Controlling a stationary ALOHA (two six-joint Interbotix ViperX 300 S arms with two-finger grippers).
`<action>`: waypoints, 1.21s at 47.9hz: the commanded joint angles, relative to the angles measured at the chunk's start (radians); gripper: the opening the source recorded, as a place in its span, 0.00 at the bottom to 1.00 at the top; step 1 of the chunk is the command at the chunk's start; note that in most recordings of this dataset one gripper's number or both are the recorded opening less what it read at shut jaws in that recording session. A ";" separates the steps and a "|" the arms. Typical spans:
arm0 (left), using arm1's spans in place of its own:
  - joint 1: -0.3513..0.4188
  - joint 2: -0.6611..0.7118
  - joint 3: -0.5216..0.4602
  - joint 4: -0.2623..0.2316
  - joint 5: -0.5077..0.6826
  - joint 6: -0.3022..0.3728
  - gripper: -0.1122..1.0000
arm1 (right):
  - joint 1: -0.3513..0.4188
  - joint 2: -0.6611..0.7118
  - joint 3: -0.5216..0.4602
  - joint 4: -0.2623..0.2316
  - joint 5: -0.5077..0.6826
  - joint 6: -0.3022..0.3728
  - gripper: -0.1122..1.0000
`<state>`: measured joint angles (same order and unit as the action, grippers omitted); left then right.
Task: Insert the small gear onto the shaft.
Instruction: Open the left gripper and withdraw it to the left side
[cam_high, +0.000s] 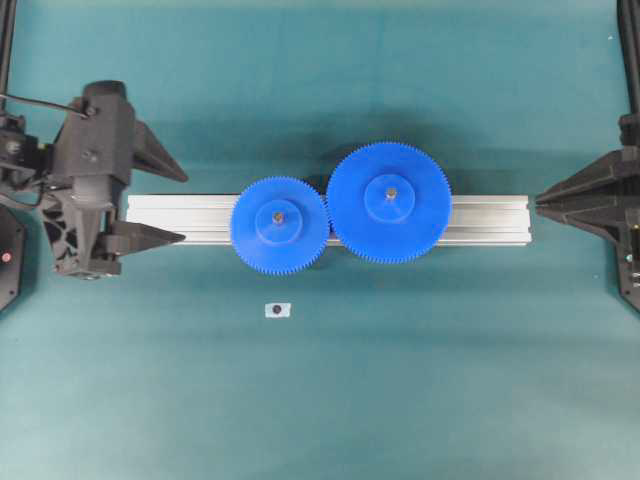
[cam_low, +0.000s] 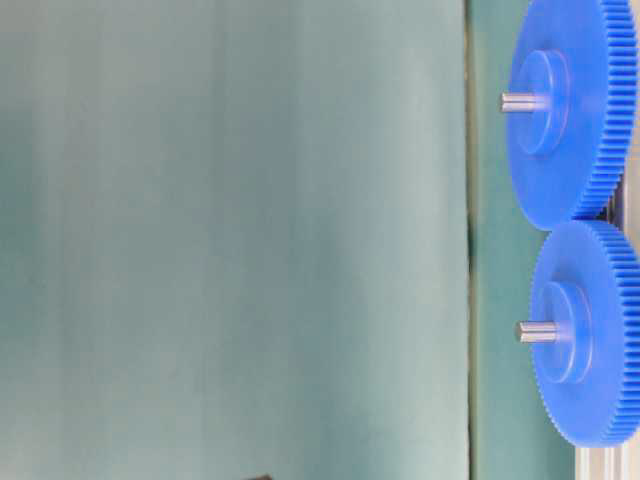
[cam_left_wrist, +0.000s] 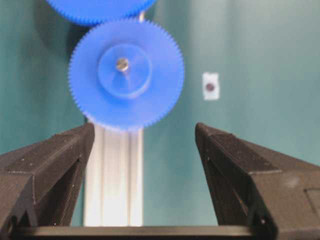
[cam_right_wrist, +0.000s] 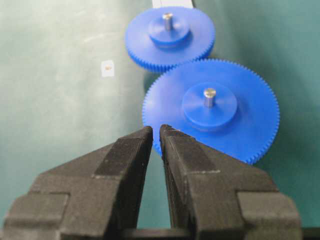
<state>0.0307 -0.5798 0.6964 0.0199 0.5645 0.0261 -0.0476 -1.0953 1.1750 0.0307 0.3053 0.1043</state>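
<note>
- Sitting on the shaft (cam_high: 278, 213), the small gear (cam_high: 279, 225) rested on the aluminium rail (cam_high: 490, 220), its teeth meeting the larger gear (cam_high: 388, 202).
- Left gripper (cam_high: 178, 208) stood off the rail's end, jaws wide apart and empty.
- Right gripper (cam_right_wrist: 156, 131) kept its jaws nearly together, holding nothing.
- Insertion looked complete; the next move was probably only a retreat.

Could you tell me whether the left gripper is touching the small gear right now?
Apart. In the overhead view, the left gripper stands open at the rail's end, with bare rail before the small gear.
</note>
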 joint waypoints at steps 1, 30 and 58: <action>-0.006 -0.029 0.011 0.003 -0.012 -0.014 0.82 | -0.002 0.006 -0.008 0.002 -0.008 0.006 0.35; -0.009 -0.170 0.121 0.003 -0.086 -0.040 0.82 | -0.002 0.005 -0.003 0.000 -0.008 0.008 0.35; -0.009 -0.176 0.137 0.003 -0.087 -0.040 0.82 | -0.002 0.005 0.002 0.002 -0.009 0.008 0.35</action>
<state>0.0245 -0.7547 0.8468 0.0215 0.4847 -0.0138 -0.0476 -1.0968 1.1858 0.0291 0.3053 0.1043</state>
